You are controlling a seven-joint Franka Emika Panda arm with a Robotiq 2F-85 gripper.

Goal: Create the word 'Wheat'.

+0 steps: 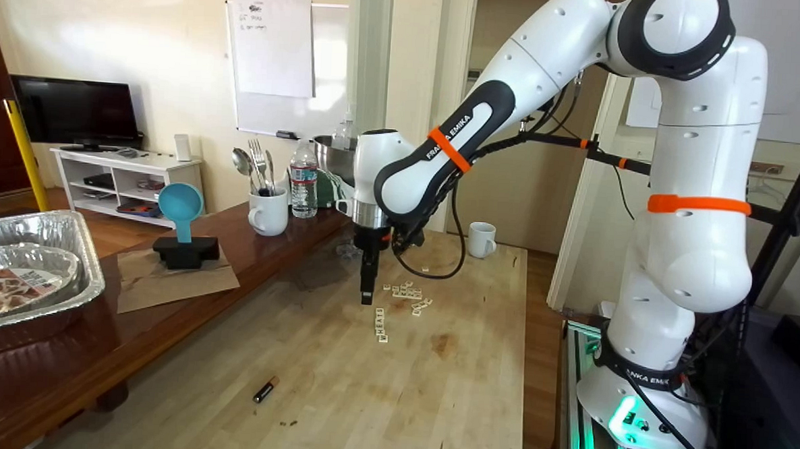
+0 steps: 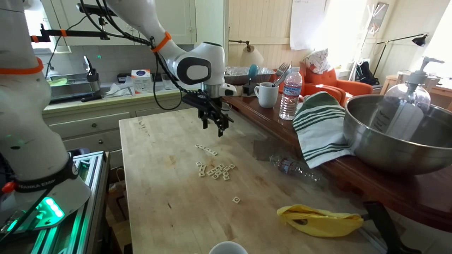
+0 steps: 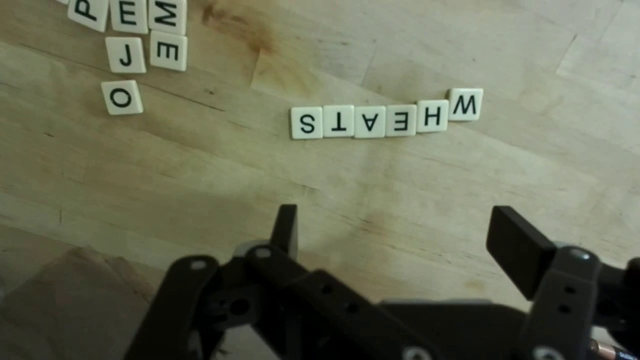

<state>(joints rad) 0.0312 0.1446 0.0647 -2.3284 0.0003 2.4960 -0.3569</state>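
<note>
The word 'Wheat' (image 3: 401, 120) seems almost finished — an extra S tile (image 3: 307, 123) stands at its T end.
It lies on the desk (image 3: 210, 165), its W tile (image 3: 466, 104) slightly out of line, loose tiles (image 3: 125, 55) apart from it. Near it hangs the gripper (image 3: 395, 225), jaws spread wide, holding nothing — probably removing S and straightening remain.

In an exterior view I look from above along the tabletop (image 1: 351, 411), the arm (image 1: 539, 58) on the right, facing a whiteboard (image 1: 276, 116). In an exterior view I look back from the opposite end, the arm on the left, facing cupboards (image 2: 173, 28) and an armchair (image 2: 348, 86). Close in, my wrist view faces down on the tiles (image 3: 369, 122), the tool (image 3: 395, 225) along its bottom edge. Both exterior views stand well back and share the arm, tool, tabletop and tiles.
</note>
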